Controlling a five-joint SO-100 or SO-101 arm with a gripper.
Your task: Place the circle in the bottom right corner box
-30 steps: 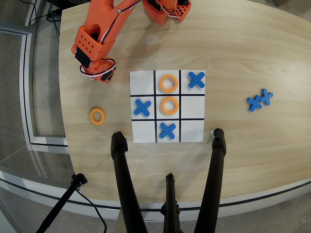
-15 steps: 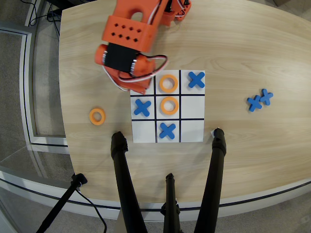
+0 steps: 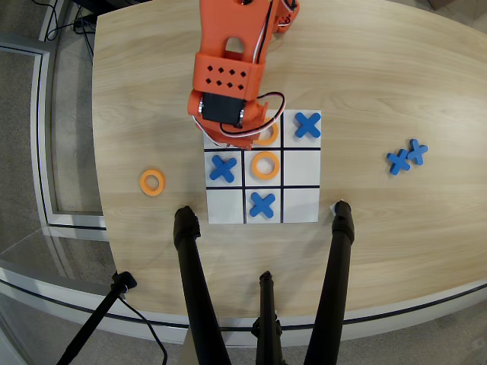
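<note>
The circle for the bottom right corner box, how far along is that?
Not done: the corner box is empty in the overhead view. The gripper sits over the board's top row beside a ring; whether it grips that ring can't be seen. Another ring lies off the board. Carrying and placing remain.
</note>
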